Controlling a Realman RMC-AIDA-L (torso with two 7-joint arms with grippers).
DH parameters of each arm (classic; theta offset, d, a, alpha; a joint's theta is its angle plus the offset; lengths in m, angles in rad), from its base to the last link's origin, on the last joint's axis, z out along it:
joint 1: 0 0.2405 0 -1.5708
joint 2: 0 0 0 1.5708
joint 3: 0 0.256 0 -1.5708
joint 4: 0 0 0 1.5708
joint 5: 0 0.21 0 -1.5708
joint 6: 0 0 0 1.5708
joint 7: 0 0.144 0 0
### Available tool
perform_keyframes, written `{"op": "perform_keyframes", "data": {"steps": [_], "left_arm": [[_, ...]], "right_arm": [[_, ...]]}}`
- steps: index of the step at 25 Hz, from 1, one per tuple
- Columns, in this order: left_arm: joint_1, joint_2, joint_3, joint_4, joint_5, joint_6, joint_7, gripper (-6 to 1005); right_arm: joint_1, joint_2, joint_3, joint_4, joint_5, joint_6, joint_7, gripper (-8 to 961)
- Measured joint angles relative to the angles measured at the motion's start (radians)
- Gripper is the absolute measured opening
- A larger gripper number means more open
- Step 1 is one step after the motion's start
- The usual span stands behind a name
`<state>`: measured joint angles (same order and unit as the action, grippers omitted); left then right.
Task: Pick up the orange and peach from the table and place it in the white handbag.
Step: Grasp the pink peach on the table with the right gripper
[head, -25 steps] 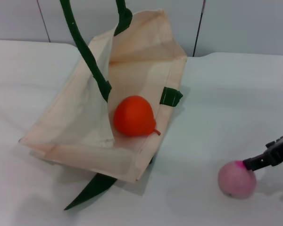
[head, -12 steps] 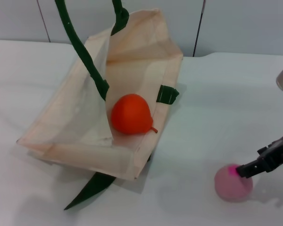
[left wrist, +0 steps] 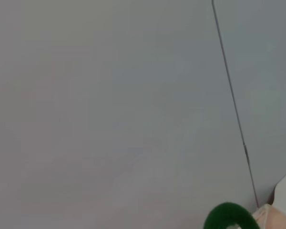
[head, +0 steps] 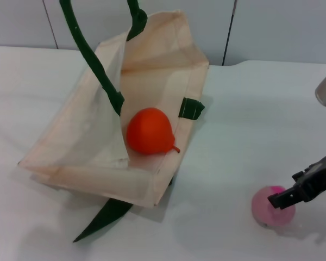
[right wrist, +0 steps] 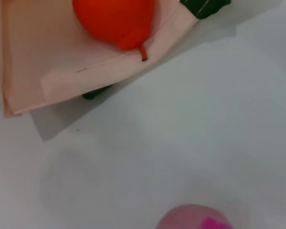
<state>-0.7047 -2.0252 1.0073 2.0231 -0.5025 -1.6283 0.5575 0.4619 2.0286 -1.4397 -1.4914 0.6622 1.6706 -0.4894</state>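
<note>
The orange (head: 149, 131) lies inside the open mouth of the white handbag (head: 81, 157), which rests tilted on the table. The handbag's green handles (head: 92, 54) rise out of the top of the head view. The orange also shows in the right wrist view (right wrist: 114, 19), at the handbag's edge (right wrist: 47, 76). The peach (head: 270, 211) sits on the table at the front right and shows in the right wrist view (right wrist: 190, 219). My right gripper (head: 285, 197) is right over the peach's upper right side. My left gripper is out of view; its wrist view shows only a bit of green handle (left wrist: 229, 217).
The white table (head: 233, 119) spreads around the handbag. A grey panelled wall (head: 282, 27) stands behind it. One green strap end (head: 100, 220) sticks out from under the handbag's front edge.
My right gripper has moved leftward over the peach. The handbag and the orange have shifted slightly to the left. The peach has stayed about where it was.
</note>
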Motion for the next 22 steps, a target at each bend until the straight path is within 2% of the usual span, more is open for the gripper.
{"op": "perform_keyframes", "data": {"steps": [5, 12, 22], "left_arm": [[0.000, 0.000, 0.003, -0.001, 0.005, -0.003, -0.006, 138], [0.008, -0.002, 0.068, -0.006, 0.115, -0.003, -0.031, 141], [0.013, 0.000, 0.072, -0.006, 0.110, 0.002, -0.039, 145]], "right_arm": [[0.001, 0.002, -0.023, 0.047, 0.014, -0.027, -0.006, 855], [0.003, 0.001, -0.064, 0.071, 0.051, -0.064, -0.019, 855], [0.003, -0.001, -0.055, 0.073, 0.035, -0.090, -0.018, 854]]}}
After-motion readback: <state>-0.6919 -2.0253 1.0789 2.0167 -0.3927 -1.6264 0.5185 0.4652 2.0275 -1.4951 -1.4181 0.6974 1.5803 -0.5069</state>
